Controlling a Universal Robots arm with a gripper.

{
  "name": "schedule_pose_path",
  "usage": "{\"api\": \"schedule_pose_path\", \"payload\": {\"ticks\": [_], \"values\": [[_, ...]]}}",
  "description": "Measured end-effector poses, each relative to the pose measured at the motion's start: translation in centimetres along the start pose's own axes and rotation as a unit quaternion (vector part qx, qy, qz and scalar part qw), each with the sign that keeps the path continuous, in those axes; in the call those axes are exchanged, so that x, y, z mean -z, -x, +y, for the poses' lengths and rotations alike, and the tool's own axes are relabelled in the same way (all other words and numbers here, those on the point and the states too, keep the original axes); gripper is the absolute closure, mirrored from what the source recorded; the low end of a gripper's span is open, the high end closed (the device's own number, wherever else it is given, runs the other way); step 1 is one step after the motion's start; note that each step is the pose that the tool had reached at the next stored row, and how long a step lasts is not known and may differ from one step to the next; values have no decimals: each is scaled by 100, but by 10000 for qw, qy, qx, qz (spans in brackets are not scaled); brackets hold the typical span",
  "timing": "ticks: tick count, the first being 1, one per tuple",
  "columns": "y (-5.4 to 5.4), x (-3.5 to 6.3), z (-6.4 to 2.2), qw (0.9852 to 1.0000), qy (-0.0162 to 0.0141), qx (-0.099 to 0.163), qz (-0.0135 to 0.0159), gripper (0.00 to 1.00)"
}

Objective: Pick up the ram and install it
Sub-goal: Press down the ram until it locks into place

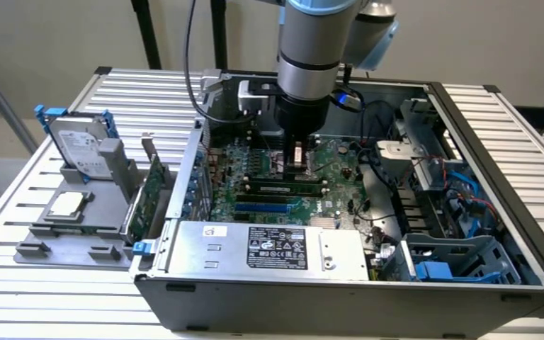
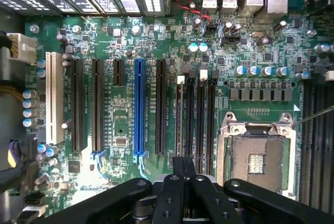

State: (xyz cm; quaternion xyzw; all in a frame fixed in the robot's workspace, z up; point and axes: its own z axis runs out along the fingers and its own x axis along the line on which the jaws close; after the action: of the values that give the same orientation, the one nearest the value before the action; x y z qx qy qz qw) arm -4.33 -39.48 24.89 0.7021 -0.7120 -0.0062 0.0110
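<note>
My gripper reaches down into the open computer case, close above the motherboard. Seen from the wrist, the black fingers are pressed together with nothing between them, and the gripper hangs over a group of long black memory slots, beside the CPU socket. From the exterior camera, a long narrow green strip with dark chips, which looks like the ram, lies along the slots just in front of the gripper. I cannot tell whether it is fully seated.
A blue slot, black slots and a white slot run beside the memory slots. The power supply fills the left part of the case's front. At the exterior view's left, a grey fixture holds a hard drive, a chip and an expansion card.
</note>
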Motion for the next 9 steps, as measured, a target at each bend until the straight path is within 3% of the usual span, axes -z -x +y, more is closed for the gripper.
{"api": "schedule_pose_path", "payload": {"ticks": [4,9], "values": [[-7,151,-3,10000,2,0,0,89],[-7,151,-4,10000,2,0,-4,89]]}}
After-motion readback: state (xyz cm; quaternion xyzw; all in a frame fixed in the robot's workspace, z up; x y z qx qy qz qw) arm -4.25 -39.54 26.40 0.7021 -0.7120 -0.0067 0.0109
